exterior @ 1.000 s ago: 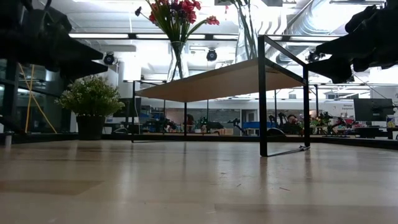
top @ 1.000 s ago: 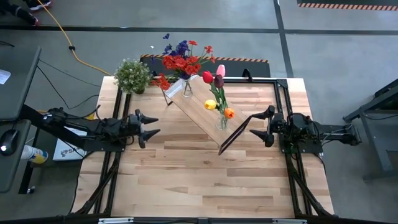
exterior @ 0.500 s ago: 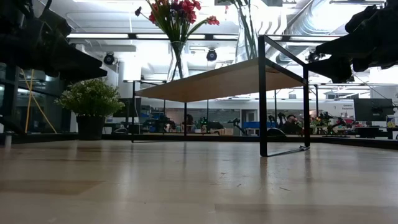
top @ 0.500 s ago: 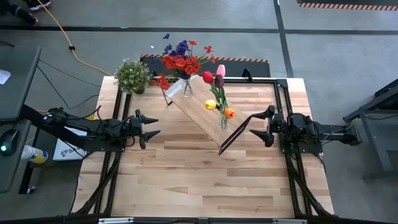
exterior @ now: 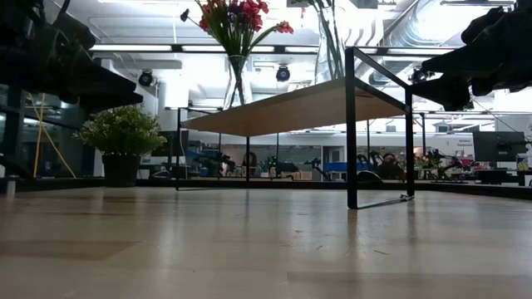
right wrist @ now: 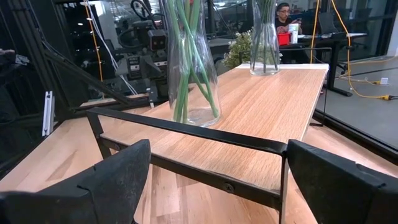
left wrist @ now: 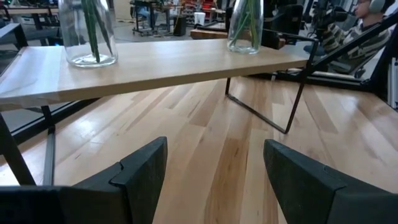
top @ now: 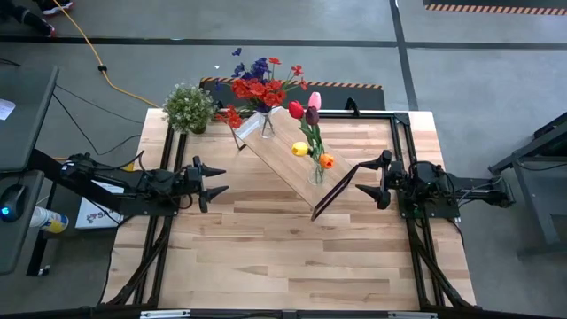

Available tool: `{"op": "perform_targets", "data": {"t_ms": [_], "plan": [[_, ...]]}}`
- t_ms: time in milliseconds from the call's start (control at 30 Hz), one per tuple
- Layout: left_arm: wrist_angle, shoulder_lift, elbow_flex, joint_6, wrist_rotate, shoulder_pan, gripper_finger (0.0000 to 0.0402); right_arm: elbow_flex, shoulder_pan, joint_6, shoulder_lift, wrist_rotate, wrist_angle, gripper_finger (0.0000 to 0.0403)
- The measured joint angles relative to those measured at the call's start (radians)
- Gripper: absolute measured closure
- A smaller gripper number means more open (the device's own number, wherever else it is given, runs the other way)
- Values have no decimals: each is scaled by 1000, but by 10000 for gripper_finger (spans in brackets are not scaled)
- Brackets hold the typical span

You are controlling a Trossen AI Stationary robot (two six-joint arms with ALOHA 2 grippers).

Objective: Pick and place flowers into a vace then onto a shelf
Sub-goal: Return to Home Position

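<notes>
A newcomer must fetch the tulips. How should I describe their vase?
On the plank table, a small wooden shelf sits diagonally. Of two clear vases on it, take the tulip vase nearer the right gripper, not the vase of red sprays.

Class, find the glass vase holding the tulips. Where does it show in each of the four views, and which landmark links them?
High view: tulip vase, centre, at the shelf's lower-right end.
Low view: vase top, right of centre, cut off by the top edge.
Left wrist view: vase top, right of centre, the farther of two.
Right wrist view: vase left of centre, the nearer one.
Landmark: the shelf beneath it.
</notes>
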Motion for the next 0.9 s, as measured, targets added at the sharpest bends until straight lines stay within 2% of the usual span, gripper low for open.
{"op": "perform_targets", "data": {"t_ms": [433, 900], "plan": [[0, -4, 0, 0, -2, 0, 103, 0, 0, 0, 0, 1, 0, 36], [0, -129, 2, 0, -2, 0, 103, 0, 0, 0, 0, 2, 2, 37]]}}
